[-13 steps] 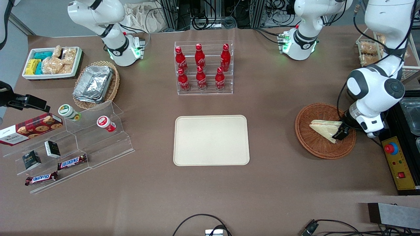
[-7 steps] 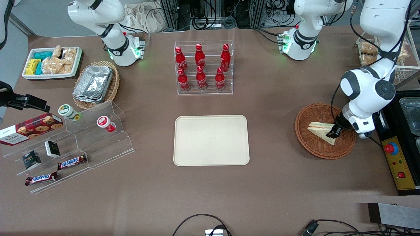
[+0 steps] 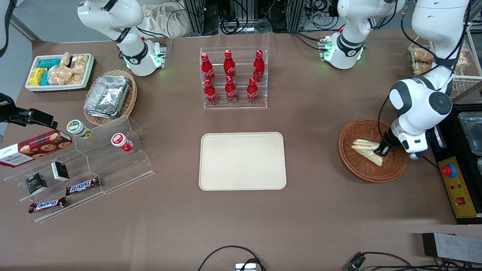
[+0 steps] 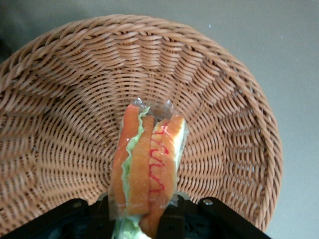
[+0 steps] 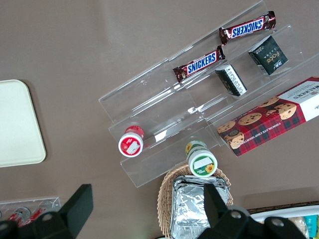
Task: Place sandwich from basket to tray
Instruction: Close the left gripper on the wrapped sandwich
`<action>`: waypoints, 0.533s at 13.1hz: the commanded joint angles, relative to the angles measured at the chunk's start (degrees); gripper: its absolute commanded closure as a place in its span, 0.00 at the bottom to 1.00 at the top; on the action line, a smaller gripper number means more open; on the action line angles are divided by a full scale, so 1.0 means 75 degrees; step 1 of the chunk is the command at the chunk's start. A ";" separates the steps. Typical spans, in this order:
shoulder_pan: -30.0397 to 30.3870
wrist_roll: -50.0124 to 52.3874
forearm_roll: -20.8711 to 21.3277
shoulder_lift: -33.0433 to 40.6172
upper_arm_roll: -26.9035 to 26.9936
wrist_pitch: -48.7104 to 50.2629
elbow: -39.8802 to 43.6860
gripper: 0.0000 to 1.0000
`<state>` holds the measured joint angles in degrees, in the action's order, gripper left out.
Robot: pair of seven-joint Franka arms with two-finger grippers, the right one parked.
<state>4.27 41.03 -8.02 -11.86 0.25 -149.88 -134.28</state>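
The sandwich, a wrapped wedge of pale bread, is in the reddish-brown wicker basket toward the working arm's end of the table. My left gripper is shut on the sandwich's thick end, low inside the basket. The left wrist view shows the orange, red and green cut edge of the sandwich clamped between the black fingers of the gripper, with the woven basket wall around it. I cannot tell whether its tip touches the basket floor. The cream tray lies flat at the table's middle with nothing on it.
A clear rack of red bottles stands farther from the front camera than the tray. A yellow control box with a red button lies beside the basket. Toward the parked arm's end are an acrylic snack stand and a tan basket of foil containers.
The gripper has moved from the basket's rim side in over the sandwich and shut on it. The sandwich has turned from lying flat to tilted on edge.
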 commanded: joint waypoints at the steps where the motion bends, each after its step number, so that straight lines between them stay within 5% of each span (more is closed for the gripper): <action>1: 0.0028 -0.0653 0.0050 0.0817 0.0060 0.0785 -0.0108 0.96; 7: -0.0054 -0.0994 0.0963 0.2002 -0.0231 0.2834 0.0428 0.96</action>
<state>4.10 34.60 -2.81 -0.14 0.08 -134.31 -133.13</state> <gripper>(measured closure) 0.762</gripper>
